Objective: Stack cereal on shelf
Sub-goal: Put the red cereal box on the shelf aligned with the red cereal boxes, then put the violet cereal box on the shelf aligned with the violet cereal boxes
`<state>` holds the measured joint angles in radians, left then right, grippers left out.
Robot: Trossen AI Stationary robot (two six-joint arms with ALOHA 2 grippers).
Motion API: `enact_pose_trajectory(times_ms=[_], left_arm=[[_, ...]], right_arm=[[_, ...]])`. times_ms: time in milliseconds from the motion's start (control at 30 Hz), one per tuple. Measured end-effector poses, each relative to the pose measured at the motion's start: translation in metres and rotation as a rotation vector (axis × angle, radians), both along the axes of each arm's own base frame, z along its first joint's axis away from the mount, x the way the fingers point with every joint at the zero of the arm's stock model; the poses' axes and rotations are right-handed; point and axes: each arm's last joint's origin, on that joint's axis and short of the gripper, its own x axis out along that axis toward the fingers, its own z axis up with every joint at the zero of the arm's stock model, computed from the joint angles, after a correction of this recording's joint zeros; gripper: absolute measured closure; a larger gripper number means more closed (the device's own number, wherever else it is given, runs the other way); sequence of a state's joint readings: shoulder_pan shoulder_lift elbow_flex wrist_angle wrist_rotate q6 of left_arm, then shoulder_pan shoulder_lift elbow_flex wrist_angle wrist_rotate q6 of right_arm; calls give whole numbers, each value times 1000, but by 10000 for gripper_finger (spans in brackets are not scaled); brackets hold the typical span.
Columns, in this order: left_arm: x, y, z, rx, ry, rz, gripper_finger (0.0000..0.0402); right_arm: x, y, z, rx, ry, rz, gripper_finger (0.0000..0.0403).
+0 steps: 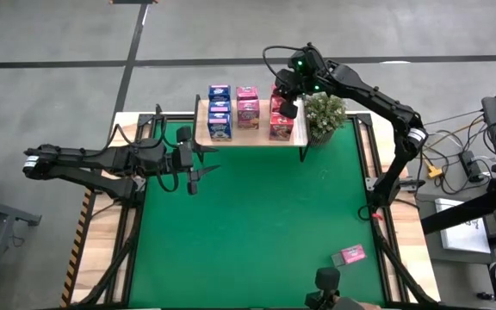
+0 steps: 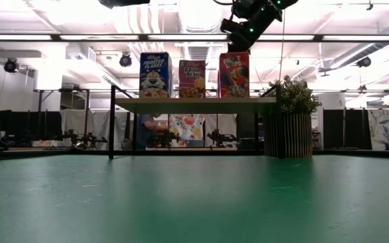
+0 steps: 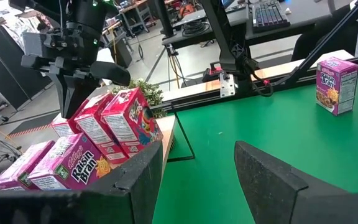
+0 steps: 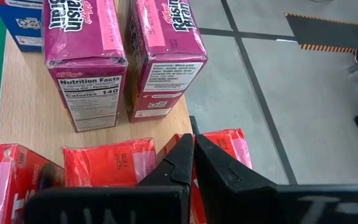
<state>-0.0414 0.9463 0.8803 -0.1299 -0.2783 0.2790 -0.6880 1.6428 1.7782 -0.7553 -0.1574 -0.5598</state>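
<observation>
green mat (image 1: pixel 248 224) on wooden table; right hand (image 1: pixel 286 97) clenched, left hand (image 1: pixel 198 165) released.

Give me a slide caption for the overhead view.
Right end effector shut above red cereal boxes on the shelf; one pink box remains on the green mat.

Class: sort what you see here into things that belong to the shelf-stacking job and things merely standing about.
Job: cereal boxes on the shelf; wooden shelf; lone pink box on the mat; right end effector, shut above the boxes.

Standing about: potted plant; green mat.
</observation>
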Motion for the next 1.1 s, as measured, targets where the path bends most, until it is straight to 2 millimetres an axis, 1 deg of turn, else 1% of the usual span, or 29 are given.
enact_pose_trajectory(times_ms=[167,400,500,600,700,800,900,1100], left_arm=[[0,0,0,0,-3,0,218],[0,0,0,0,-4,0,218],[0,0,0,-1,-4,0,218],[0,0,0,-8,-5,2,218],[0,0,-2,-23,-5,5,218],[1,0,-10,-48,10,7,218],[2,-1,-15,-80,9,-4,218],[4,-3,-27,-148,-33,-44,218]], right_arm=[[-3,2,5,-10,-11,-1,394],[-10,9,18,-25,-45,-5,394],[-12,15,23,-15,-72,-7,394],[-13,24,29,28,-108,23,394],[-14,41,37,94,-145,69,394],[-12,63,43,161,-158,115,394],[-9,91,46,231,-149,149,394],[-1,153,47,385,-84,241,394]])
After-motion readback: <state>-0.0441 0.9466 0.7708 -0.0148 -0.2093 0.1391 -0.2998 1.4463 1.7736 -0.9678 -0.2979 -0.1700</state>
